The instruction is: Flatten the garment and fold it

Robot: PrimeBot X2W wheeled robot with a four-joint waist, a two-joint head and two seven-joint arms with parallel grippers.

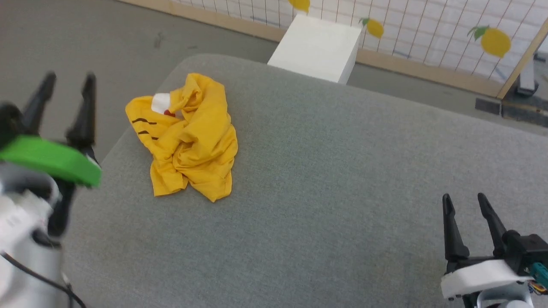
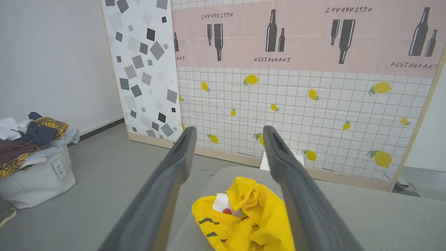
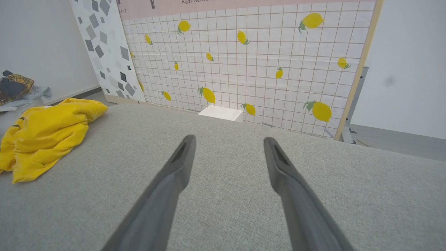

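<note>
**Crumpled yellow tee, both arms moving, jaws wide, nothing grabbed yet**

Closest in, the right gripper hangs over the table's near right part. Its jaws are spread wide apart with nothing between them but grey cloth. The left gripper is just off the table's left edge, jaws also wide apart and empty. In its wrist view they point straight across the heap. My guess is that's why it's moving there: lined up to come in on the shirt from the side.

Further along, the garment lies in a bunched-up heap on the table near its far left corner, close to the rounded edge. It's folded over itself, so only bits of the white patch, the red dot and a few dark stripes peek out toward the left edge. I can't pick out a sleeve or hem for certain.

So I'd say flattening hasn't started. With the heap that far over, the left arm looks like the obvious first grabber, and the right one has a long reach.

Beyond the table's far edge a white box stands on the floor, and past that there's a lemon-print screen.
</note>
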